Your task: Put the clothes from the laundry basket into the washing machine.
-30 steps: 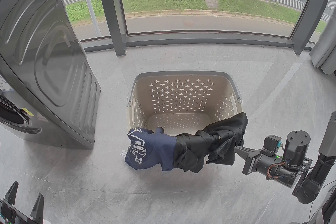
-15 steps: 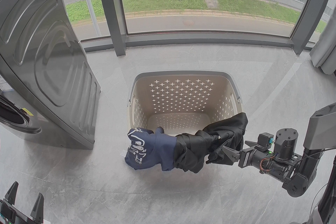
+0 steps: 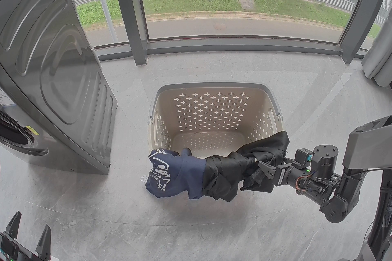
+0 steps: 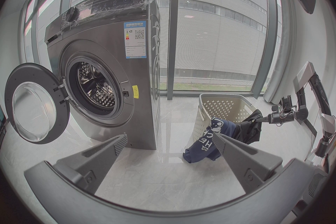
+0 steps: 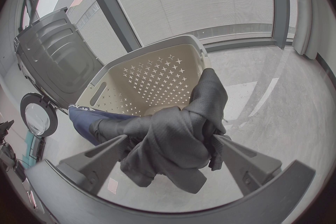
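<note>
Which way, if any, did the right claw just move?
Yes: the right claw slid left toward the laundry basket, up to the black garment.

R end effector: grey wedge fingers; arm blk, orange cables.

The washing machine stickers and navy garment print are unreadable
</note>
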Tool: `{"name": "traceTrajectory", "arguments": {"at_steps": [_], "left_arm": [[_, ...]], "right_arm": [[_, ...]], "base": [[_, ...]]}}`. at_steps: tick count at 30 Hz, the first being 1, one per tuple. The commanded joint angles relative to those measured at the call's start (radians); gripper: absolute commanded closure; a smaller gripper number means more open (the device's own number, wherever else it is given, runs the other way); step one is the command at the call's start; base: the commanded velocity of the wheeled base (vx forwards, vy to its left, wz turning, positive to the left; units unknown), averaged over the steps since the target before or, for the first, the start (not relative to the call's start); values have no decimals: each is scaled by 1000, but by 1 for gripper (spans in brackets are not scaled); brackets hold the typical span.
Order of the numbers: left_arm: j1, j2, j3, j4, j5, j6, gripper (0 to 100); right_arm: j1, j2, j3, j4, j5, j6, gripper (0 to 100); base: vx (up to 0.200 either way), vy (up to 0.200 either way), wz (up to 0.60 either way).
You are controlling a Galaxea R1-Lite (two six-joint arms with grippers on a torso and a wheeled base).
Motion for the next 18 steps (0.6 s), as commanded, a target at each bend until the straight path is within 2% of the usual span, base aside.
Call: {"name": "traceTrajectory", "arguments": {"at_steps": [1, 12, 18], "left_arm": [[0, -9, 15, 0, 0, 0, 0], [0, -9, 15, 0, 3, 0, 0], [0, -9, 15, 0, 3, 0, 0]], "right_arm": [[-2, 14, -15, 0, -3, 1, 100], [15, 5, -7, 0, -3, 9, 100], [77, -153, 80, 3, -16, 7, 100]], "base": [[0, 0, 0], [0, 0, 0], [0, 0, 0]]}}
